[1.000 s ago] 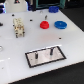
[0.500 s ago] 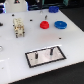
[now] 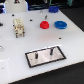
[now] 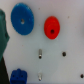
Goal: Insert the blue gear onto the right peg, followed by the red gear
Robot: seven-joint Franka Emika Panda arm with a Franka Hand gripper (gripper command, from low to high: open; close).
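Across the last second the scene reads unchanged: the flat, wide bright-blue toothed disc, the blue gear [image 3: 60,23], lies on the white bench [image 3: 70,45] at about one o'clock, with the small bright-red hubbed gear [image 3: 44,24] just beside it at its nine o'clock. The black-framed pale plate [image 3: 45,55] sits at six o'clock, its right peg [image 3: 50,50] bare. Nothing is inserted yet, and no grasp looks begun. The hand's opening cannot be told.

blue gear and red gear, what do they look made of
Blue gear: probably plastic, going by its saturated, even colour and flat matte face without glints. Red gear: likely the same matte plastic, uniformly bright red. The frames are too blurry to rule out painted metal.
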